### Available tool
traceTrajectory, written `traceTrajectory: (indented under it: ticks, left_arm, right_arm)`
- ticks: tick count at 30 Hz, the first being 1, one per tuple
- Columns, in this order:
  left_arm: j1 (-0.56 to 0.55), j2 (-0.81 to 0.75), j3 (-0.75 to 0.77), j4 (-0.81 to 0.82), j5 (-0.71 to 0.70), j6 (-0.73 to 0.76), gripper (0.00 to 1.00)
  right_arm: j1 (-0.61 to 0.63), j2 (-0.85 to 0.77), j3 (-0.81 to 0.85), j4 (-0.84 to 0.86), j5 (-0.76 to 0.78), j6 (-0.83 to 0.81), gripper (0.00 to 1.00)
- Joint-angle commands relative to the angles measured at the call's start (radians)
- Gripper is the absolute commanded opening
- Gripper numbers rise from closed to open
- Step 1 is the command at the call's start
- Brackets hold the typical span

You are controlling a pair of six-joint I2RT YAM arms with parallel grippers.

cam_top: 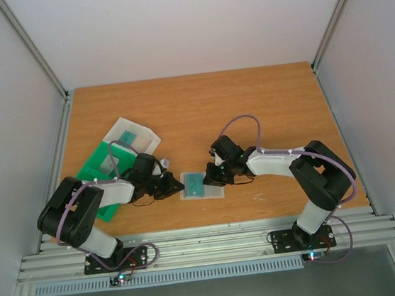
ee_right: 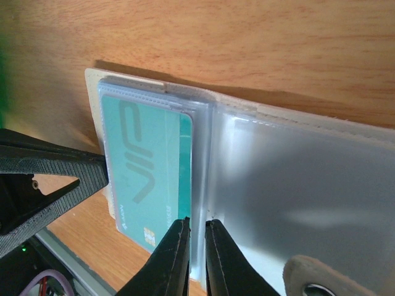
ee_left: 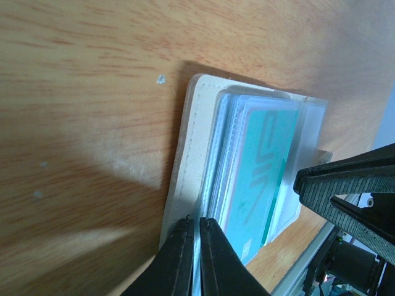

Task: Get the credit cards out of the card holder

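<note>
The card holder (cam_top: 203, 186) lies open and flat on the wooden table between my two grippers. It is a pale sleeve with clear pockets. A teal credit card (cam_top: 194, 184) shows inside its left panel, also in the left wrist view (ee_left: 265, 166) and the right wrist view (ee_right: 148, 160). Edges of more cards are stacked under it. My left gripper (ee_left: 197, 229) is shut on the holder's (ee_left: 191, 154) left edge. My right gripper (ee_right: 196, 229) is pinched on the clear plastic at the holder's (ee_right: 296, 185) middle fold, right beside the teal card. The right panel looks empty.
A green compartmented tray (cam_top: 103, 174) lies behind my left arm, with a clear plastic box (cam_top: 133, 137) holding a teal item at its far end. An aluminium rail (cam_top: 209, 247) runs along the table's near edge. Grey walls stand on both sides.
</note>
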Motion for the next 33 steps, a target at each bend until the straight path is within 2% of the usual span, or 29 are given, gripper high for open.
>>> traceTrajectory:
  ticks: [1, 8, 14, 23, 33]
  left_arm:
    - [-0.007, -0.055, -0.017, -0.052, -0.037, -0.019, 0.07]
    - [-0.009, -0.150, 0.010, -0.130, -0.058, -0.025, 0.15]
    - [-0.009, -0.136, 0.019, -0.091, -0.022, -0.010, 0.18]
    - [-0.022, -0.072, 0.013, -0.011, 0.003, -0.020, 0.18]
    - [-0.023, -0.029, 0.008, -0.041, -0.050, 0.011, 0.14]
  right_arm:
    - [0.005, 0.003, -0.011, 0.061, -0.034, 0.018, 0.10]
    - [0.005, 0.055, -0.004, 0.077, -0.056, 0.028, 0.11]
    - [0.004, 0.070, -0.002, 0.065, -0.045, 0.023, 0.11]
    - [0.005, 0.086, -0.002, 0.074, -0.051, 0.022, 0.09]
    - [0.004, 0.046, -0.010, 0.049, -0.012, 0.011, 0.03]
